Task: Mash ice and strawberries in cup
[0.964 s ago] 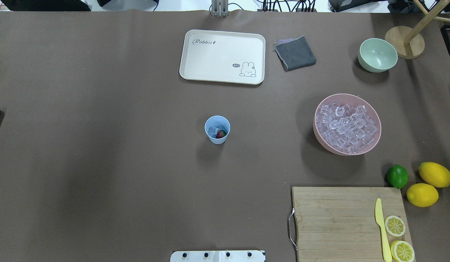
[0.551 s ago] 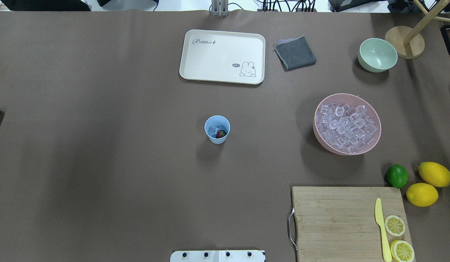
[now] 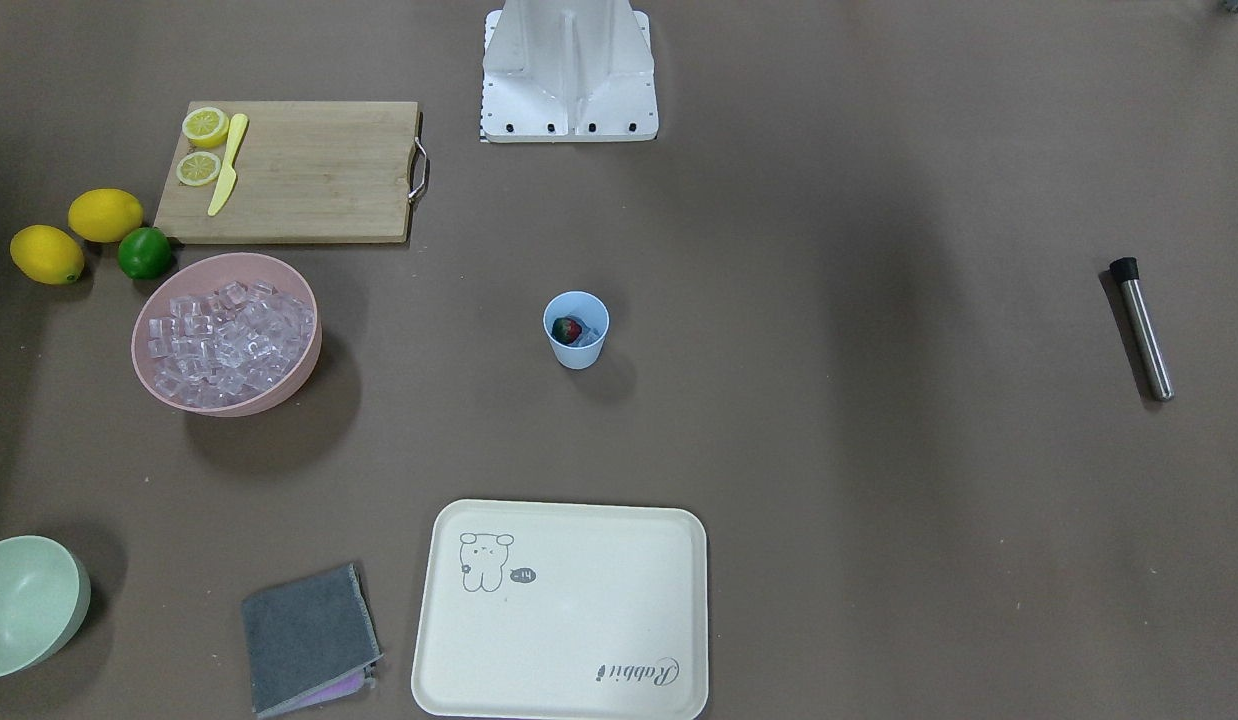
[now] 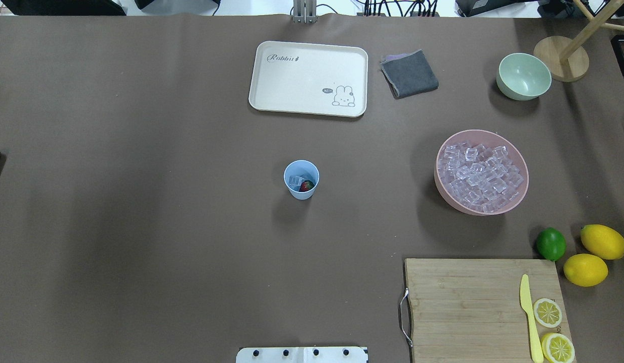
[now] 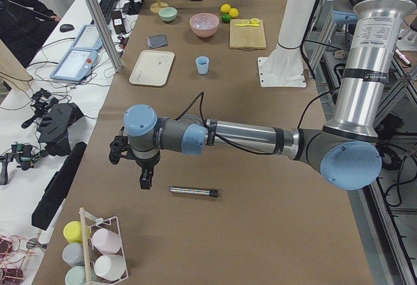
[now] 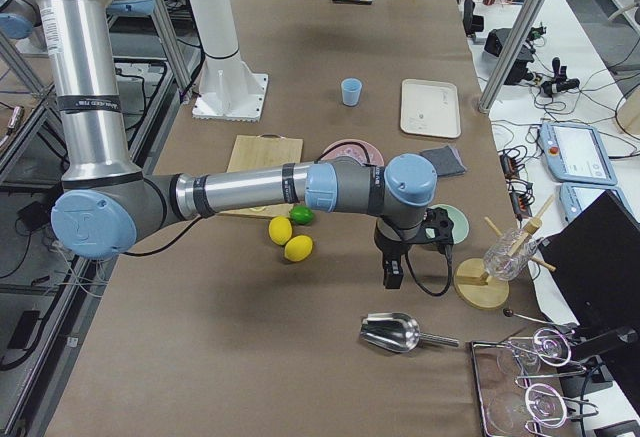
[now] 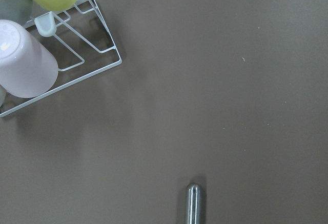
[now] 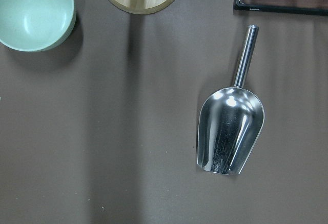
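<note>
Two arms, both out wide of the action. Blue cup (image 4: pixel 301 180) stands upright mid-table, strawberry (image 4: pixel 306 186) and ice cubes (image 4: pixel 295 179) inside it. Left gripper (image 5: pixel 144 180) hangs near the steel muddler (image 5: pixel 193 192), which lies flat on the table; right gripper (image 6: pixel 392 273) hovers above the metal scoop (image 8: pixel 230 131). Whether either gripper is clenched or released, I cannot tell.

We look along a long tabletop (image 5: pixel 228 246) covered in matte brown sheeting, evenly lit, with soft, blurred shadows. Beside it we see a white workbench (image 5: pixel 75 92) carrying a teach pendant (image 5: pixel 77 61), with a slanted aluminium post (image 5: pixel 98 21) at its edge. Black cables (image 4: pixel 392 7) bunch beyond the tabletop's far edge.
</note>
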### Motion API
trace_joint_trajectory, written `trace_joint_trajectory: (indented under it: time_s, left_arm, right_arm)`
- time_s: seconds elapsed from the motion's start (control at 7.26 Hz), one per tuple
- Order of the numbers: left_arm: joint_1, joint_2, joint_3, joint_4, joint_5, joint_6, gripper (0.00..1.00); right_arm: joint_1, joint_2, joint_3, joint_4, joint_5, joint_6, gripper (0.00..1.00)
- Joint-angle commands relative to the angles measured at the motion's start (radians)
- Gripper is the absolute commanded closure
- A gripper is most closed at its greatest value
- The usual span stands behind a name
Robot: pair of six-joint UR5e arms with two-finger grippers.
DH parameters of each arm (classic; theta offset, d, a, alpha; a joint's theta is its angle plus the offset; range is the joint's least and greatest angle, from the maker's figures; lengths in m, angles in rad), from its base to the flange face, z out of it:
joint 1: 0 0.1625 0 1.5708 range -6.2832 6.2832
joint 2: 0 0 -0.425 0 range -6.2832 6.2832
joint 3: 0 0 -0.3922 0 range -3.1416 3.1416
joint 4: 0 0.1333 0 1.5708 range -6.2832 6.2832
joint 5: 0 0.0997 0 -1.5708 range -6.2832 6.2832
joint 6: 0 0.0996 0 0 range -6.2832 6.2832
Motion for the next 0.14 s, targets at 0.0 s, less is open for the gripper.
trace_joint_trajectory:
  time_s: [0.0]
  left_arm:
    - [0.000,-0.002,-0.003,-0.001,0.001,0.000,0.01]
  right_arm:
    - [0.000,0.001,-0.008,0.002,0.001,0.000,0.00]
